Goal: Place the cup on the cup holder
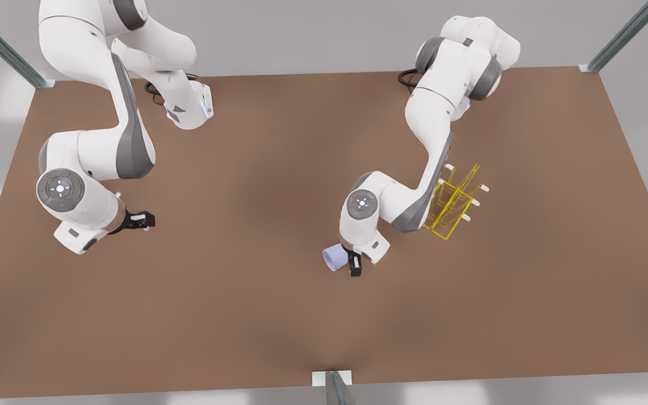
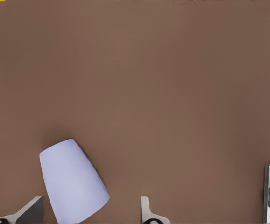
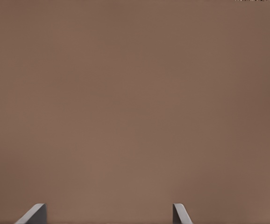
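Your left gripper (image 1: 352,264) sits over the brown table (image 1: 279,185) near the middle of the front view, with the cup (image 1: 333,259) just beside it at about nine o'clock. In the left wrist view the cup (image 2: 72,181) lies tilted between the two fingers (image 2: 146,212), close against one and clear of the other; the fingers stand wide apart and are not clamped on it. You cannot tell whether the near finger touches the cup. The cup holder (image 1: 452,207) stands upright on the table at about two o'clock from the cup, partly behind that arm. Your right gripper (image 1: 139,220) waits at the front view's left, well apart from both, fingers (image 3: 34,213) spread wide over bare table.
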You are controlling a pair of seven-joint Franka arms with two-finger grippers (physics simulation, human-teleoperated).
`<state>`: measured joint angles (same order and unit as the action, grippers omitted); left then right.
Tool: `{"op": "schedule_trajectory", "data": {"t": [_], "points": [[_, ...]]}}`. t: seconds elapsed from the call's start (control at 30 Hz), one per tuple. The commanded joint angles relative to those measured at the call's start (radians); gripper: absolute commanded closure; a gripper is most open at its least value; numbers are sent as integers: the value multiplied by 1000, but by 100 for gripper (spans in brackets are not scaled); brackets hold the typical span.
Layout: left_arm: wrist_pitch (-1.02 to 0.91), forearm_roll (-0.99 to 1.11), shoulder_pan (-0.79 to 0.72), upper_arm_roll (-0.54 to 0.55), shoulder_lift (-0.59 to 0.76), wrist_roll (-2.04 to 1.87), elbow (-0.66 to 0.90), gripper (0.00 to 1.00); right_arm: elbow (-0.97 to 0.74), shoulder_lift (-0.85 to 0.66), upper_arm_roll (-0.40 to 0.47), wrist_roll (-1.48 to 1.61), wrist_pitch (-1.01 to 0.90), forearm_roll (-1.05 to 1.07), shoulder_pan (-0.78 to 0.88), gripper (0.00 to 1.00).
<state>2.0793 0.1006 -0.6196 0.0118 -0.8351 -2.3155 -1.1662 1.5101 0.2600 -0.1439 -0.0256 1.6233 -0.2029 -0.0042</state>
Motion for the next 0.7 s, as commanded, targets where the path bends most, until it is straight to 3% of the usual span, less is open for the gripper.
{"op": "schedule_trajectory", "data": {"t": [0.0,0.23,0.3,0.67], "points": [[-8,60,-9,0,1,-965,-35,0,-2,1,1,62,12,2,0,0],[-8,116,-32,-1,-27,-1088,-79,0,-33,10,1,61,49,97,-72,0],[-2,132,-49,2,-25,-1085,-90,0,2,-76,-5,59,35,114,-151,0],[22,120,-58,30,-56,-864,-78,0,-11,-82,-8,36,27,125,-146,0]]}}
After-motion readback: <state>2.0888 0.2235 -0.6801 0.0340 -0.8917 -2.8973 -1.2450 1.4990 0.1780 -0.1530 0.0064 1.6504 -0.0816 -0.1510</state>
